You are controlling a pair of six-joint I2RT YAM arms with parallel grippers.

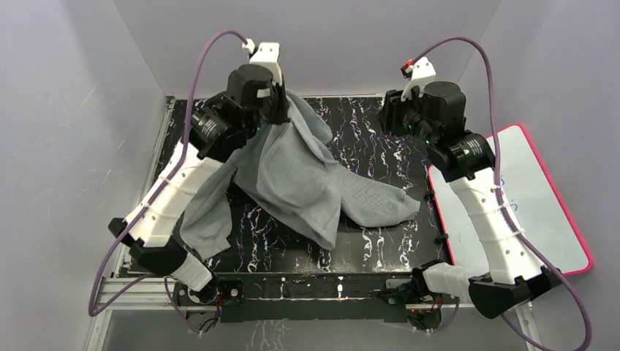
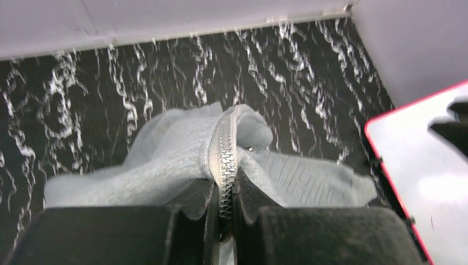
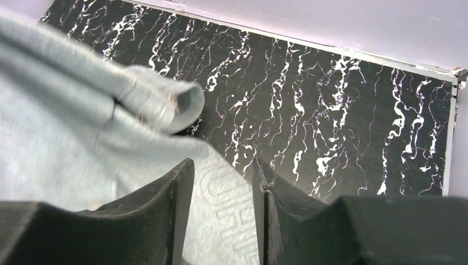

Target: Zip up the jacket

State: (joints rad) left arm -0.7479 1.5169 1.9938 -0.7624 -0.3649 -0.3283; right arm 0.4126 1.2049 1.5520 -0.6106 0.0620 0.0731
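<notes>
The light grey fleece jacket [image 1: 292, 175] hangs from my left gripper [image 1: 276, 102] at the back left and drapes down onto the black marbled table [image 1: 365, 139]. In the left wrist view my left gripper [image 2: 224, 190] is shut on the jacket's zipper [image 2: 225, 154], whose closed teeth run up between the fingers. A sleeve with faint raised lettering [image 1: 373, 197] lies toward the right. My right gripper [image 1: 395, 117] is raised at the back right, apart from the fabric. In the right wrist view it [image 3: 221, 176] is open, with the lettered sleeve [image 3: 232, 221] below it.
A white board with a red rim [image 1: 534, 197] lies at the table's right edge, also in the left wrist view [image 2: 419, 176]. Grey walls enclose the back and sides. The right arm stretches along the table's right side.
</notes>
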